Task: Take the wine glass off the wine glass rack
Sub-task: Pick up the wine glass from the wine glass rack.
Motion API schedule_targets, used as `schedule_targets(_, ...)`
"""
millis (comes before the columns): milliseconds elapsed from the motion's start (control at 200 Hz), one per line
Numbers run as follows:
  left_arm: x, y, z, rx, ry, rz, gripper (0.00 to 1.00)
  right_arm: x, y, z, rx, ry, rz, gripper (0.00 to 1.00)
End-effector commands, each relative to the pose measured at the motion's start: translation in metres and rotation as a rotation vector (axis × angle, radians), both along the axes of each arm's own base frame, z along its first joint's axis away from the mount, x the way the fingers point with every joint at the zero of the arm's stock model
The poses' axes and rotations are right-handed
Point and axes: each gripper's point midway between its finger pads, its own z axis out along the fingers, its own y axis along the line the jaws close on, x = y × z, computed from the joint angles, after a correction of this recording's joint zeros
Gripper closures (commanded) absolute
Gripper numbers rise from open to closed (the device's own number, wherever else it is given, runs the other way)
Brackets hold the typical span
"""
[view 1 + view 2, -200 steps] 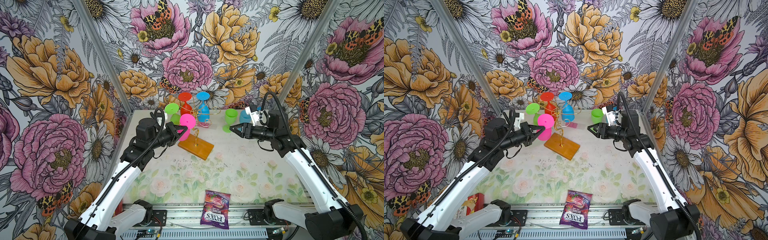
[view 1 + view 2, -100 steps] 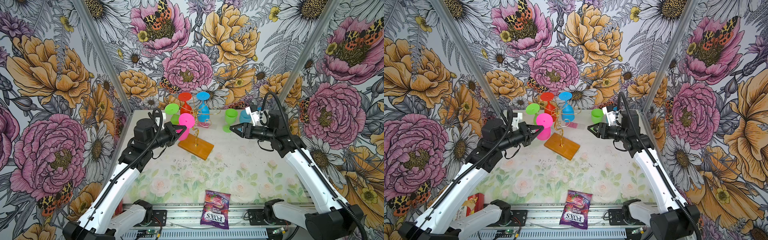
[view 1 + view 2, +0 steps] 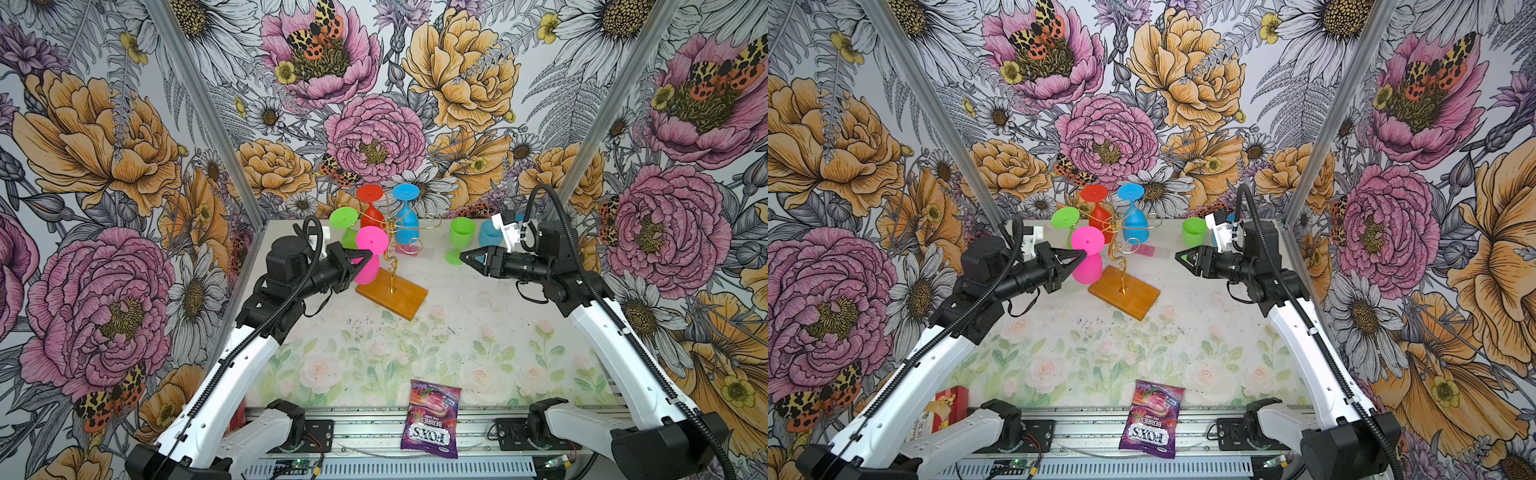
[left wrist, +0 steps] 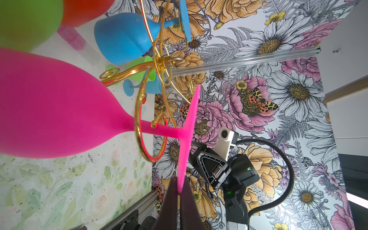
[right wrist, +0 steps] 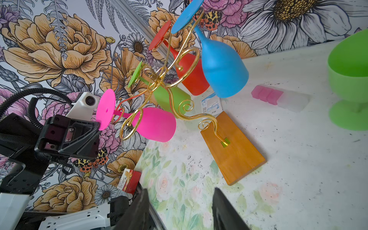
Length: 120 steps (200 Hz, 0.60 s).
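The wine glass rack point(image 3: 391, 232) is gold scrolled wire on an orange-brown wooden base point(image 3: 399, 297), at the table's back middle. A pink wine glass point(image 3: 367, 269) hangs on it upside down, its stem inside a gold loop point(image 4: 139, 111). My left gripper point(image 3: 371, 263) is shut on the edge of the pink foot disc point(image 4: 186, 139), pinched between the fingertips point(image 4: 173, 191). Green, red and blue glasses also hang on the rack point(image 5: 173, 79). My right gripper point(image 3: 463, 257) hovers open to the right of the rack, holding nothing.
An upright green glass point(image 3: 460, 241) and a blue one point(image 3: 487, 237) stand behind the right gripper. A pink and clear box point(image 5: 278, 97) lies beyond the base. A candy bag point(image 3: 432, 419) lies at the front edge, a red carton point(image 3: 946, 409) front left.
The left arm has shifted very slightly, with its grip on the pink foot unchanged. The right arm has not moved.
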Motion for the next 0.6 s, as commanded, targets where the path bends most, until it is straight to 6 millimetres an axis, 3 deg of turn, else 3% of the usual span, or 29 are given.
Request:
schedule_targets(0,0.002,0.006,0.016,-0.037,-0.01,0.026,1.0,-0.003,-0.002,0.012,0.015,-0.049,-0.004,0.48)
schedule_targets(596,-0.008,0.016,0.017,-0.081,0.024,0.062,1.0,0.0,-0.002,0.009,0.016,-0.04,-0.008,0.48)
